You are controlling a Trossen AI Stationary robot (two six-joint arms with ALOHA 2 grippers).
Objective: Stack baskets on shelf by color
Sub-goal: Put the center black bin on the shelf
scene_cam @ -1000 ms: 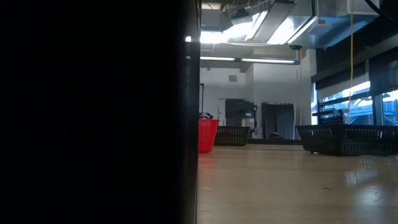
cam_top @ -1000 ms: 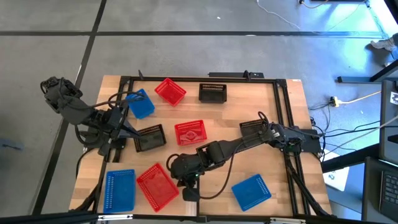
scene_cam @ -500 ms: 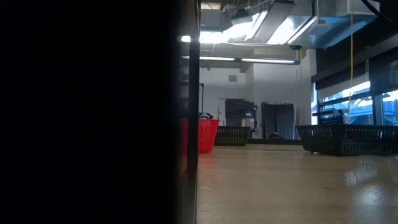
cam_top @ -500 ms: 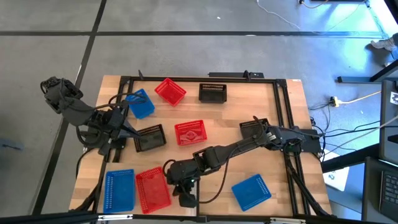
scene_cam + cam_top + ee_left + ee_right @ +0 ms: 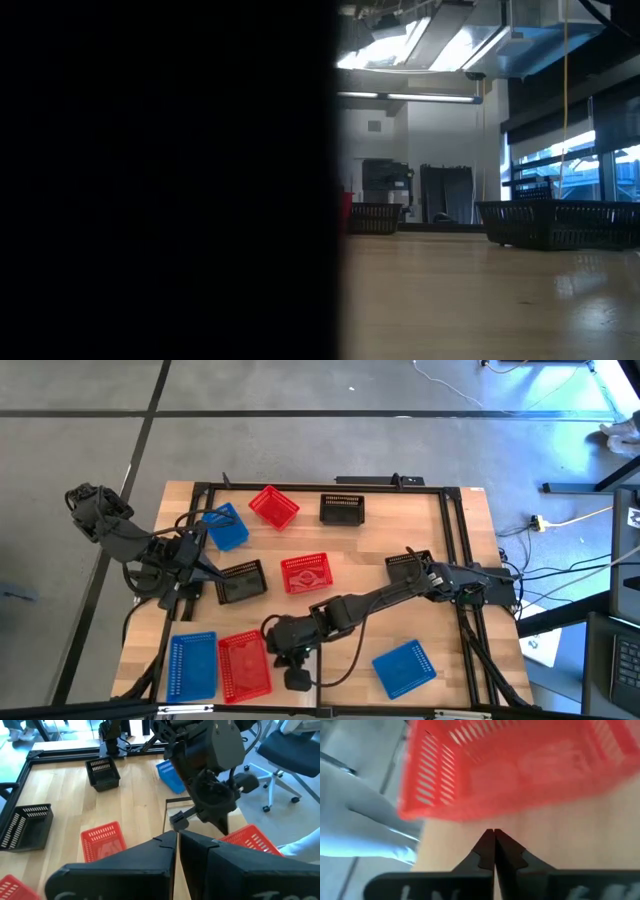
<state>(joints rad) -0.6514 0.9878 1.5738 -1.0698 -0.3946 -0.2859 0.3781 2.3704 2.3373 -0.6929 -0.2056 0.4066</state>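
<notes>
Nine mesh baskets lie on the table and the shelf. The red basket (image 5: 245, 665) rests flat near the near edge, beside a blue basket (image 5: 193, 665). My right gripper (image 5: 272, 654) is shut and low at this red basket's right side. In the right wrist view its tips (image 5: 493, 834) point at the red basket (image 5: 515, 770). My left gripper (image 5: 205, 572) is shut, as the left wrist view (image 5: 177, 840) shows. It waits beside a black basket (image 5: 240, 582) and touches nothing. The left wrist view shows the shelf's dark edge (image 5: 166, 815) by the right arm. My right gripper's shut fingertips (image 5: 490, 840) come slanting down from the table's right side at the red basket's long wall (image 5: 470, 812). A thin strip of shelf shows between them, and I cannot tell whether they touch. The basket sits flat on the raised shelf.
Other baskets: blue (image 5: 225, 527), red (image 5: 273, 506) and black (image 5: 342, 508) at the far side, red (image 5: 306, 573) mid-table, black (image 5: 408, 567) under the right arm, blue (image 5: 405, 667) near right. A dark mass (image 5: 165, 180) blocks the left half of the low view.
My right gripper has swept toward the table's left and near edge, staying shut. The red basket lay slanted a second ago. It has since slid left and turned until its long side lies parallel to the blue basket beside it.
</notes>
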